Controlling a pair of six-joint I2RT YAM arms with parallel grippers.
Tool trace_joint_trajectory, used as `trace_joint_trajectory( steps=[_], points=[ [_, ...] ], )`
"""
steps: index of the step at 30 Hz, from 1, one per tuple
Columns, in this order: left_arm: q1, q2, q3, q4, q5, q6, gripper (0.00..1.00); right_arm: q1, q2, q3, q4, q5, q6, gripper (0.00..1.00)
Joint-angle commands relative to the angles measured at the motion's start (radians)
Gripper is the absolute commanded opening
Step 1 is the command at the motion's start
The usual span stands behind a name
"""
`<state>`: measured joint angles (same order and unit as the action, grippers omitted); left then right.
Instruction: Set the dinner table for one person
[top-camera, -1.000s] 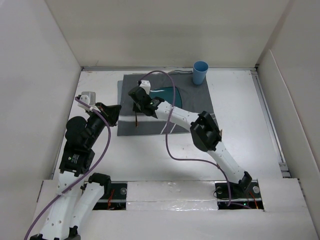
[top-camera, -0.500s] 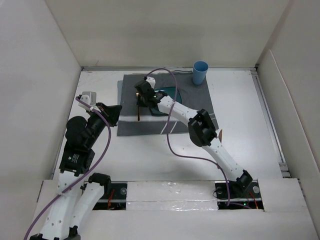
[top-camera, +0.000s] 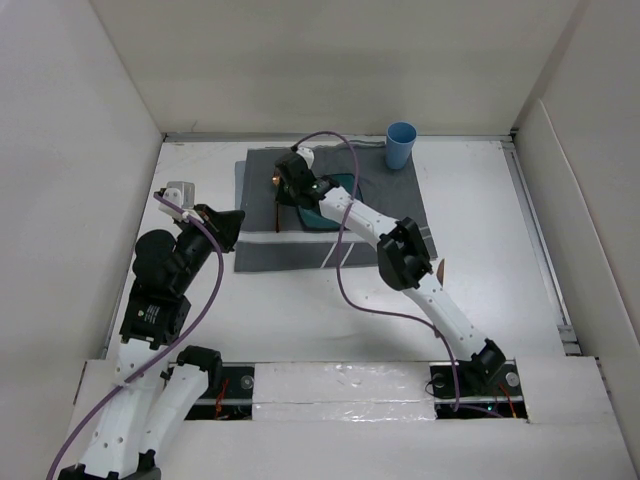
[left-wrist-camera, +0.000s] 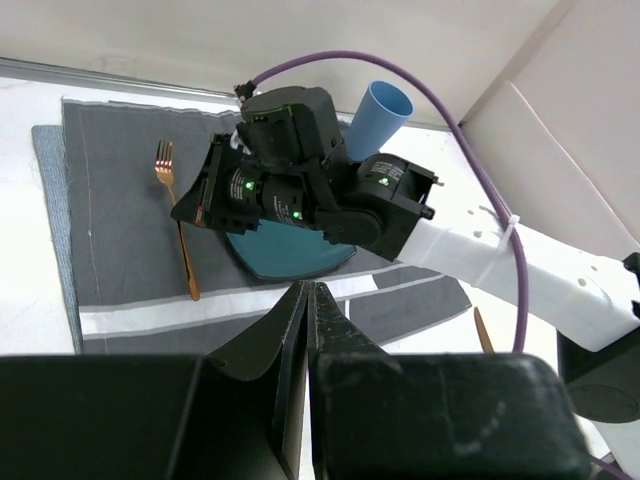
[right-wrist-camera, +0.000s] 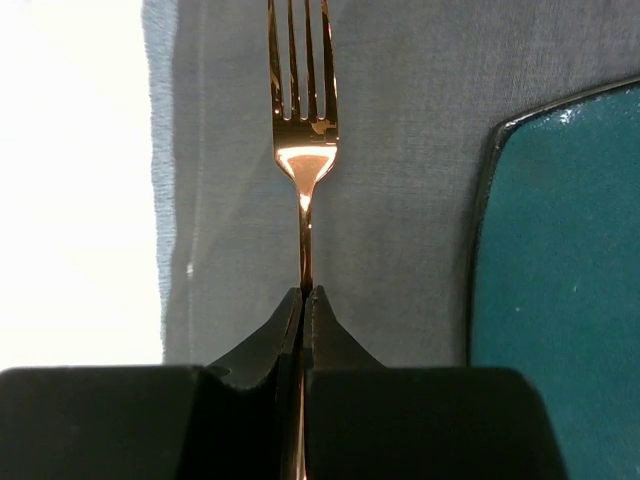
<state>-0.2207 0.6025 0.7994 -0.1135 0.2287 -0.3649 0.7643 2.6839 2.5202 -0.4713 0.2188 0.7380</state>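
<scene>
The white dinner table (top-camera: 480, 250) carries a grey striped placemat (top-camera: 385, 205). A teal plate (top-camera: 335, 190) lies on the mat, with a blue cup (top-camera: 401, 145) at the mat's far right corner. A copper fork (top-camera: 277, 215) lies along the mat left of the plate, tines pointing away. My right gripper (top-camera: 281, 194) reaches over it, and in the right wrist view (right-wrist-camera: 305, 292) it is shut on the fork (right-wrist-camera: 303, 160) at the handle. My left gripper (top-camera: 236, 216) hovers shut and empty by the mat's left edge; its jaws also show in the left wrist view (left-wrist-camera: 308, 288).
A thin copper utensil (top-camera: 441, 267) lies on the table right of the mat, beside the right arm's elbow. White walls enclose the table on the left, back and right. The right arm (top-camera: 400, 250) stretches diagonally across the mat.
My right gripper has carried the fork away from me, from the mat's middle left to its far left beside the plate. The left arm has barely moved.
</scene>
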Motion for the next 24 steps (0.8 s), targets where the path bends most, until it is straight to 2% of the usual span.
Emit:
trace_joint_trajectory(
  steps=[1, 6, 7, 12, 13, 15, 16, 19, 22, 24],
  points=[
    [0.004, 0.000, 0.050, 0.032, 0.012, 0.003, 0.00, -0.008, 0.025, 0.046, 0.033, -0.032, -0.005, 0.00],
    [0.004, -0.003, 0.049, 0.032, 0.012, 0.003, 0.00, -0.008, 0.039, 0.057, 0.040, -0.047, -0.015, 0.00],
    [0.004, 0.000, 0.050, 0.032, 0.012, 0.004, 0.00, -0.008, 0.039, 0.055, 0.039, -0.044, -0.023, 0.03],
    [0.004, -0.004, 0.047, 0.034, 0.015, 0.003, 0.00, -0.008, -0.008, 0.019, 0.060, -0.039, -0.048, 0.22],
    [0.004, -0.003, 0.046, 0.034, 0.014, 0.003, 0.01, -0.008, -0.039, -0.007, 0.074, -0.036, -0.058, 0.30],
    [0.004, 0.003, 0.047, 0.034, 0.015, 0.001, 0.00, -0.008, -0.070, -0.020, 0.082, -0.032, -0.065, 0.37],
    [0.004, -0.006, 0.046, 0.035, 0.021, 0.000, 0.01, -0.008, -0.160, -0.043, 0.092, -0.026, -0.099, 0.46],
    [0.004, -0.004, 0.046, 0.035, 0.017, 0.000, 0.02, 0.001, -0.229, -0.124, 0.140, -0.015, -0.127, 0.49],
    [0.004, -0.010, 0.041, 0.037, 0.020, 0.001, 0.03, 0.013, -0.387, -0.265, 0.213, -0.006, -0.163, 0.50],
    [0.004, -0.017, 0.040, 0.040, 0.018, -0.002, 0.03, 0.023, -0.522, -0.389, 0.229, 0.030, -0.218, 0.35]
  ],
)
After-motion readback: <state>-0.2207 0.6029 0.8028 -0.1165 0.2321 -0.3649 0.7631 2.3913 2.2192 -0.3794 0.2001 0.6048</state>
